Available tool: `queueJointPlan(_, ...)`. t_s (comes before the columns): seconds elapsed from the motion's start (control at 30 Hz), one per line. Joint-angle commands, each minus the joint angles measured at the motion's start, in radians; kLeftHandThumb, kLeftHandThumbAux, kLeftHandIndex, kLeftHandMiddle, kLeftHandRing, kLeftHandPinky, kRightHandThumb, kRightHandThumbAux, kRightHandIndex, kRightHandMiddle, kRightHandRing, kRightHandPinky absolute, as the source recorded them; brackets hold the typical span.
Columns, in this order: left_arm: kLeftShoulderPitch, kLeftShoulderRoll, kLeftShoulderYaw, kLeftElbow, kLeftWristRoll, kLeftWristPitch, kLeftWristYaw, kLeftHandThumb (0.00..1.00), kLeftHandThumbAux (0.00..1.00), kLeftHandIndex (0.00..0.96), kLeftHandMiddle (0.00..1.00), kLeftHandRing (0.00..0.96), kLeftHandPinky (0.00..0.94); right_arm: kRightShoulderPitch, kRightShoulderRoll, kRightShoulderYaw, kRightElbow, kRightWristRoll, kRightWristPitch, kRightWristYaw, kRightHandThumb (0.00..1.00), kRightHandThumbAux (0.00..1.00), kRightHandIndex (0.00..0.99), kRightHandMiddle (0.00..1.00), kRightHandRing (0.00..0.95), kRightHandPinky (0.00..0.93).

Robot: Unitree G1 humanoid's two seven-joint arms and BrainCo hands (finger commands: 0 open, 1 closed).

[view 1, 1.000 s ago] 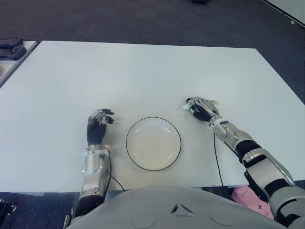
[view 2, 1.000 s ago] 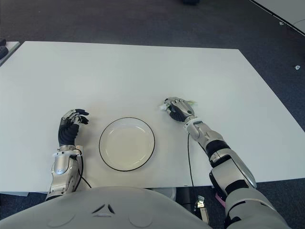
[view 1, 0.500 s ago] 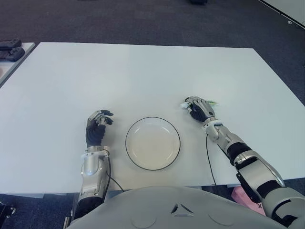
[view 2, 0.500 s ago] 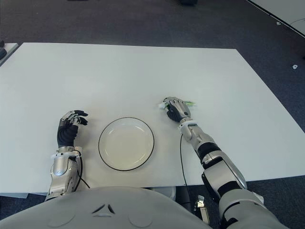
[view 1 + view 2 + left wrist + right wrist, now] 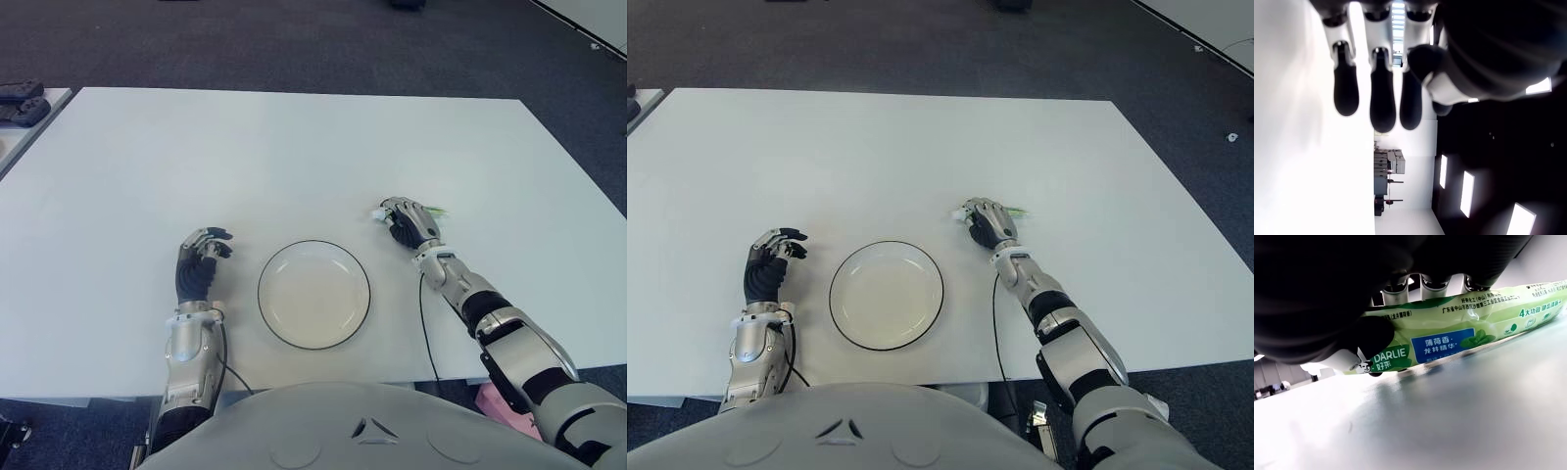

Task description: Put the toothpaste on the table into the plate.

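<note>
Plainly, the toothpaste was a green tube lying low on the white table, off to the right of the plate and a little farther from the robot, with its flat tail poking out past the knuckles. The right robot hand was over it, fingers curled down across the top of the tube and the thumb pressed against its near side, so the grip looked closed on it; from the wrist camera the tube seemed to sit on the table or barely off it, and I could not tell which. Near that hand, toward the middle, the plate lay flat with its dark rim and nothing in it. On the plate's other side the left robot hand showed beside it, fingers loosely bent and holding nothing. As I judged it, the grasp was made and that was about all: the lift, the short carry over to the plate and the release into it were all left to do.
</note>
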Motion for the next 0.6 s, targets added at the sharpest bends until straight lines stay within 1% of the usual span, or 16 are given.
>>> queueJointPlan(0.03, 0.055, -0.009, -0.002, 0.058, -0.003, 0.071, 0.007, 0.838, 0.676, 0.431, 0.47, 0.57, 0.539, 0.091, 0.019, 0.036, 0.101, -0.023, 0.049, 0.051, 0.896, 0.662, 0.422, 0.381, 0.45, 0.495)
queueJointPlan(0.1, 0.055, -0.01, -0.002, 0.059, -0.003, 0.071, 0.007, 0.838, 0.676, 0.432, 0.47, 0.57, 0.54, 0.09, 0.02, 0.032, 0.104, -0.018, 0.048, 0.045, 0.957, 0.669, 0.423, 0.391, 0.443, 0.482)
queueJointPlan(0.17, 0.054, -0.01, -0.001, 0.059, -0.004, 0.073, 0.007, 0.837, 0.676, 0.431, 0.47, 0.571, 0.54, 0.091, 0.022, 0.025, 0.107, -0.011, 0.045, 0.036, 0.978, 0.669, 0.427, 0.405, 0.447, 0.47)
queueJointPlan(0.3, 0.051, -0.01, 0.0, 0.061, -0.004, 0.072, 0.009, 0.837, 0.677, 0.43, 0.471, 0.571, 0.539, 0.096, 0.024, 0.006, 0.089, 0.005, 0.028, -0.003, 0.995, 0.668, 0.45, 0.433, 0.467, 0.428)
queueJointPlan(0.43, 0.048, -0.011, 0.002, 0.067, -0.005, 0.067, 0.008, 0.837, 0.677, 0.43, 0.471, 0.57, 0.534, 0.099, 0.023, -0.016, 0.032, 0.017, 0.017, -0.036, 0.998, 0.667, 0.462, 0.444, 0.472, 0.413)
queueJointPlan(0.57, 0.045, -0.01, 0.002, 0.073, -0.005, 0.061, 0.007, 0.837, 0.677, 0.429, 0.471, 0.57, 0.535, 0.099, 0.02, -0.035, -0.016, 0.024, 0.002, -0.071, 0.999, 0.667, 0.446, 0.44, 0.458, 0.443)
queueJointPlan(0.6, 0.044, -0.01, 0.002, 0.074, -0.005, 0.06, 0.007, 0.837, 0.677, 0.429, 0.471, 0.57, 0.535, 0.099, 0.019, -0.04, -0.027, 0.026, -0.004, -0.079, 0.999, 0.666, 0.441, 0.44, 0.455, 0.463)
